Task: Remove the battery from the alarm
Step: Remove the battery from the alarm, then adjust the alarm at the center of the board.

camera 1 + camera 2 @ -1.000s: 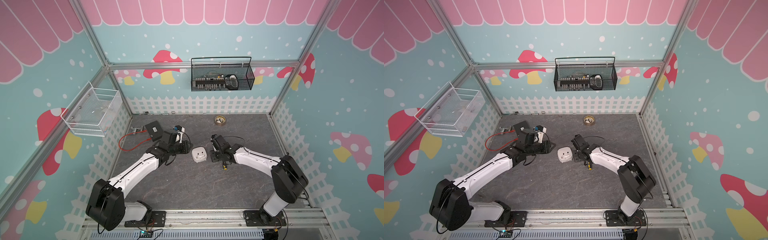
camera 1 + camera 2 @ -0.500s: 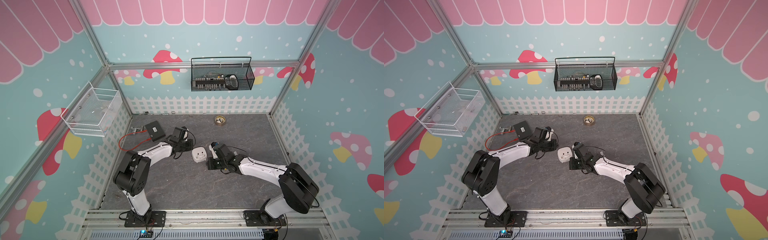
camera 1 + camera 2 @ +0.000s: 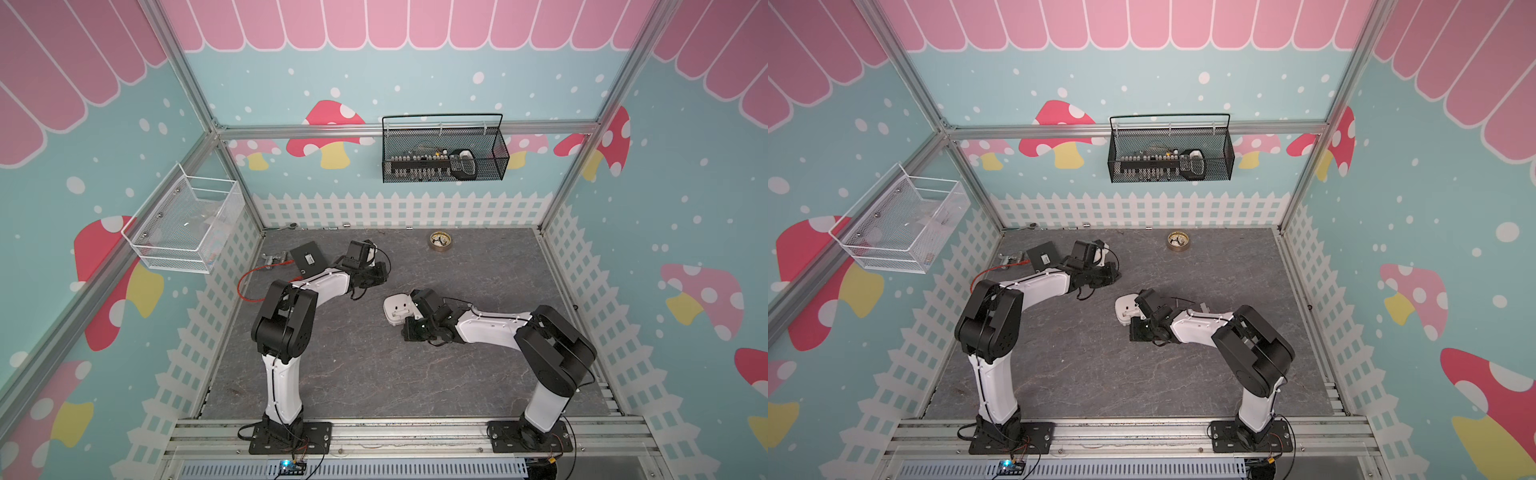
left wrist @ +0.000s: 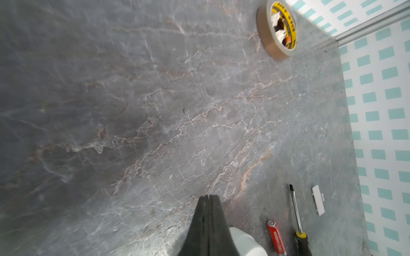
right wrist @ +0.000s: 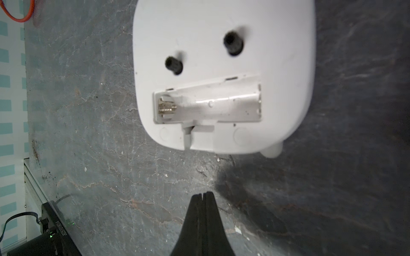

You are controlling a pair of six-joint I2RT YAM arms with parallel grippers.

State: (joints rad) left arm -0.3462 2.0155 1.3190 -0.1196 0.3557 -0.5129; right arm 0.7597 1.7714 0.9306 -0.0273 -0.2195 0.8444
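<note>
Two end effectors were pressed together and held nothing: the left end effector (image 4: 207, 196) hung over bare bench (image 4: 133, 110), and the right end effector (image 5: 202, 195) pointed at the alarm (image 5: 221, 44), just short of it and not touching. The alarm lay face down with its white back up, showing two black knobs (image 5: 233, 43) and an uncovered rectangular recess (image 5: 208, 104) that was empty except for a metal spring (image 5: 166, 108) at one end. The battery (image 4: 276, 237) lay on the bench outside the alarm, just beside the black-and-yellow-handled screwdriver (image 4: 296, 212) and roughly parallel to it. A small white cover (image 4: 318, 200) lay near the screwdriver's other side. A brownish tape roll (image 4: 277, 28) sat well apart, close to the fence-patterned wall. In both top views the right arm hid the battery.
</note>
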